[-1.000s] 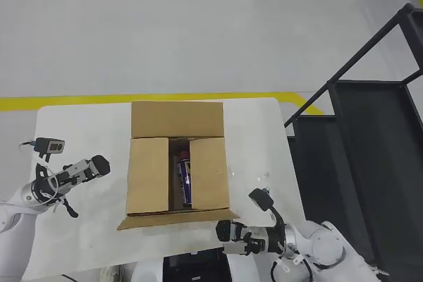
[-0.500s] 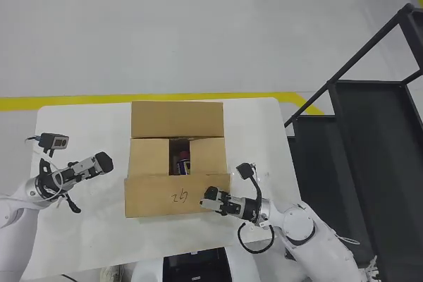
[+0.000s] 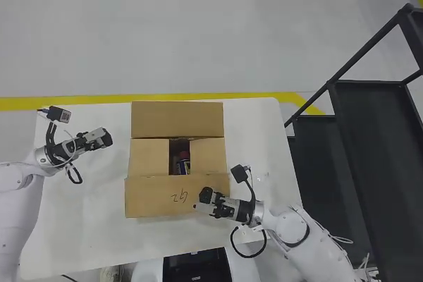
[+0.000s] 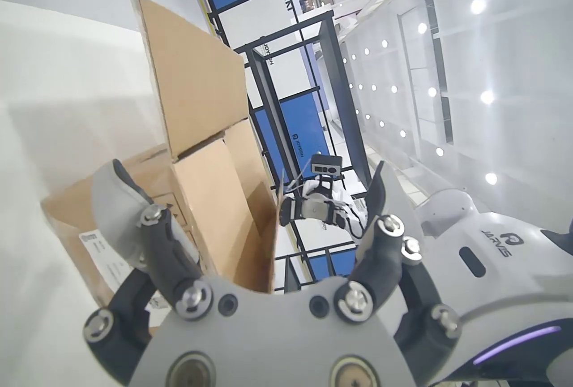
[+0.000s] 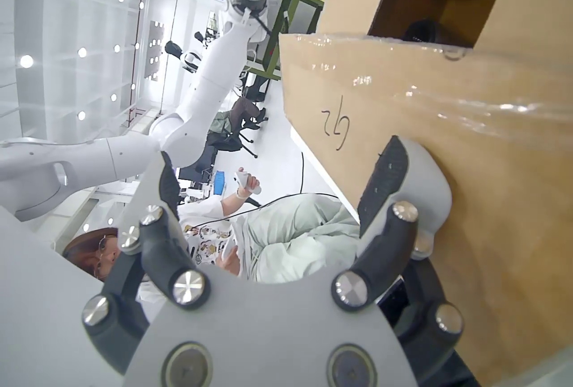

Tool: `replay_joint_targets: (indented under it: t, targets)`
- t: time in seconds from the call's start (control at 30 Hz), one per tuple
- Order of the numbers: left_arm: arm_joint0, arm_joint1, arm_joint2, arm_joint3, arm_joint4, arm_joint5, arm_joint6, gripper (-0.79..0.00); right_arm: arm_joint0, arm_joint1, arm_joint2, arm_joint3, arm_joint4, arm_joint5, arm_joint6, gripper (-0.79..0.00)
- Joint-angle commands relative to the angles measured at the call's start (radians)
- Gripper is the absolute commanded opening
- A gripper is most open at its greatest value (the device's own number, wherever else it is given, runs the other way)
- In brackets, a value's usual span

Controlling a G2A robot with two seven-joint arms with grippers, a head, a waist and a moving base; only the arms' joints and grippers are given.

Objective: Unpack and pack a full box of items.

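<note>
Cardboard box (image 3: pixel 175 158): one, brown, standing at the middle of the white tabletop (image 3: pixel 84 211). Far flap (image 3: pixel 177 118): open, leaning away from the box opening. Two side flaps (image 3: pixel 149 156): folded inward over the opening, with a narrow gap between them. Contents (image 3: pixel 181 161): dark items, one partly purple, visible down in that gap inside the box; their kind cannot be told. Near flap (image 3: pixel 175 195): raised along the box's near edge, its outer face bearing a handwritten mark, with a strip of clear tape (image 5: pixel 447 102) along its free edge. Right tool (image 3: pixel 201 197): at the right end of the near flap, fingers spread, pinching nothing; in the right wrist view the right tool (image 5: pixel 277 165) has one finger (image 5: pixel 403 178) lying against the flap's outer face, the other standing free beside the box. Left tool (image 3: pixel 104 137): above the tabletop to the left of the box, apart from it, pointing toward the box's far left corner; fingers spread and empty, as the left wrist view of the tool (image 4: pixel 246 182) confirms.
</note>
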Motion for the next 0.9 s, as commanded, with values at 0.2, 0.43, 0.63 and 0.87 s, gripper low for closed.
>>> replay_joint_targets:
  t: [0.2,0.43,0.63,0.87]
  targets:
    - [-0.161,-0.058,0.176,0.158,0.085,-0.071,0.122,0.0,-0.005,0.008,0.006,-0.006,0.001,-0.023,0.026,0.0]
    - [-0.248,-0.11,0.273,0.277,0.129,-0.171,0.273,0.0,0.003,0.015,0.017,0.01,0.022,-0.028,0.045,0.0]
    - [-0.296,-0.149,0.335,0.317,0.079,-0.212,0.281,0.0,0.004,0.02,0.025,0.015,0.027,-0.025,0.055,0.0]
    - [-0.28,-0.145,0.33,0.249,0.04,-0.271,0.256,0.0,0.012,0.024,0.021,0.022,0.027,-0.011,0.054,0.0]
